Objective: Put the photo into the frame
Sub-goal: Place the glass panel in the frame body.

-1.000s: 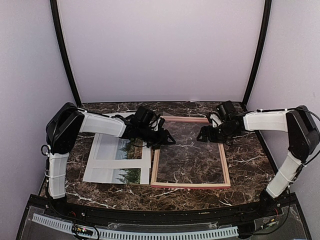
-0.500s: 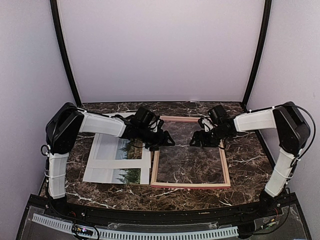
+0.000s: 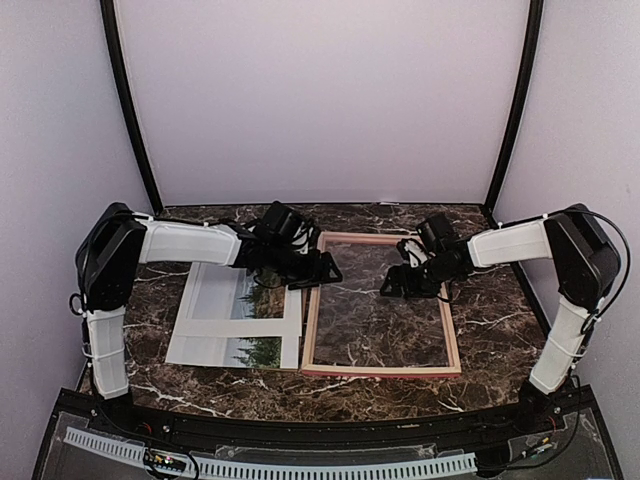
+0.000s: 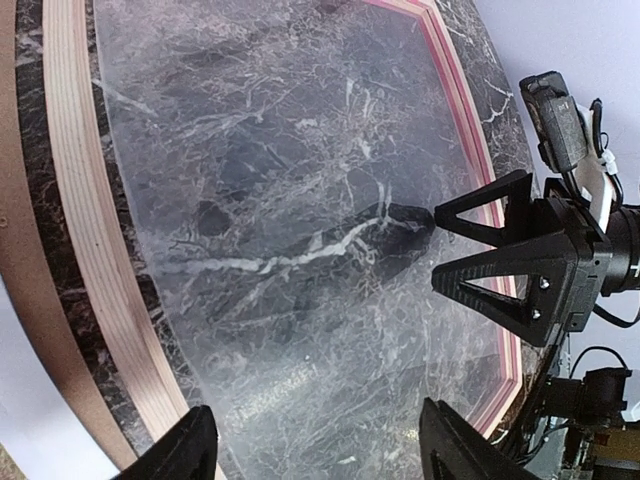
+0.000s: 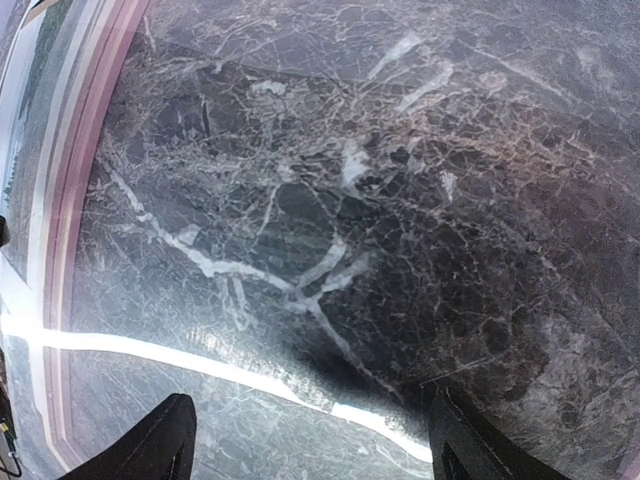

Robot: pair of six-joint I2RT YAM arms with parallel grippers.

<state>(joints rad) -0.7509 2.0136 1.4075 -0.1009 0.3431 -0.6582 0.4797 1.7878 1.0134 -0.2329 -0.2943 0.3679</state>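
- While the frame [image 3: 381,370] lies flat with the marble table [image 3: 200,385] showing through its opening, we see no photo in it.
- The photo [image 3: 258,351] lies flat just left of the frame, right against its left rail.
- Left gripper [image 3: 322,270] hangs over the frame's far-left corner, jaws wide, nothing in them.
- Right gripper [image 3: 392,285] hovers over the frame's far-right part, jaws wide, empty too.
- Left to do, as we judge it: lift the photo and seat it in the frame.

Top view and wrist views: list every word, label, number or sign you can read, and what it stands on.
None readable: the pink-red wooden picture frame, the coastal landscape photo, the white mat board and the dark marble table carry no legible text or numbers.
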